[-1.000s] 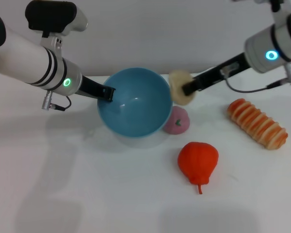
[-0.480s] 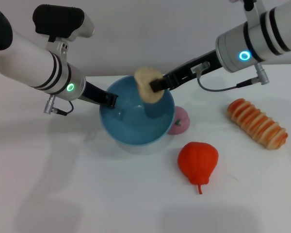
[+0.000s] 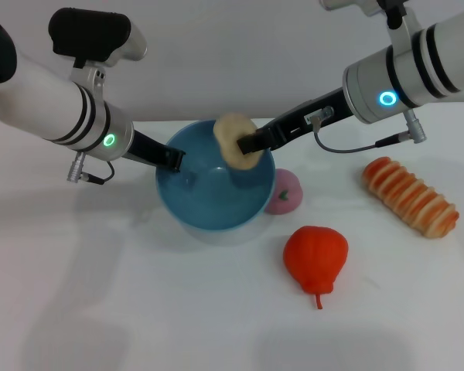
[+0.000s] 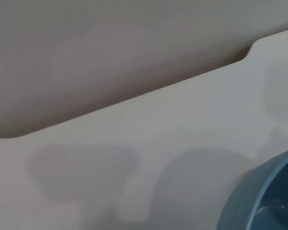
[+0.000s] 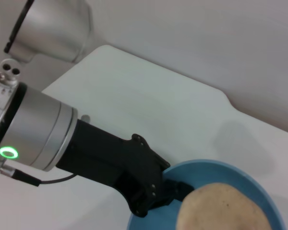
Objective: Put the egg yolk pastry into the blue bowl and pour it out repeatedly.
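Now two robot arms meet at a blue bowl on a white table, one gripping its rim, the other holding a pastry above it.

Centre frame, the left end effector is clenched on the bowl's left rim. From the upper right, the right end effector grasps the egg yolk pastry, pale and round, held over the bowl's upper right rim, above its hollow. A pink ball touches the bowl's right side. Lower centre-right lies a red pear-shaped fruit; at the right edge, an orange-striped bread roll.
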`<state>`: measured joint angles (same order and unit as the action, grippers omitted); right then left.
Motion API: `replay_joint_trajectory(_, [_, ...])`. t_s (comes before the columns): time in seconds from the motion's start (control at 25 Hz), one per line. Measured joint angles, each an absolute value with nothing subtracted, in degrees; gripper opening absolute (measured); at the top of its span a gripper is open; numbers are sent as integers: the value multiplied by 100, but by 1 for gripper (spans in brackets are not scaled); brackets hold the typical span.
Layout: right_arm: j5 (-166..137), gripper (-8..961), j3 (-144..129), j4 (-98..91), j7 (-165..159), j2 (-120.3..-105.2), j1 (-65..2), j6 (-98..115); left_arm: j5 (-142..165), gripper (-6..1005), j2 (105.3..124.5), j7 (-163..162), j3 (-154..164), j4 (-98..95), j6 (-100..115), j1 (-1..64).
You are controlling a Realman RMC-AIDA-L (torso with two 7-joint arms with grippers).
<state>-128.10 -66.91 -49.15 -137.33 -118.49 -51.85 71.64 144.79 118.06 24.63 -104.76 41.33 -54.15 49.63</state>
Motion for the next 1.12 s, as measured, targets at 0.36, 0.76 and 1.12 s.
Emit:
replay_joint_trajectory(0.36, [-12804,351,-6706,-4949,-13468,-11856,-5145,7020,14486,-1,11803,2467,-10476,4103,-5325,4956])
replay_joint_trajectory(0.76, [-12762,521,-7331,-6197,-12690,-11926,-3340,4915,14463,-1,11805,2477,-10451,4092,-4735,4951])
replay_joint_trajectory(1.12, [-12729,522,-7608,-5818,-12303,-11971,-2604,2734,14458,-2,11802,2479,-10191,4088,-4314,4988])
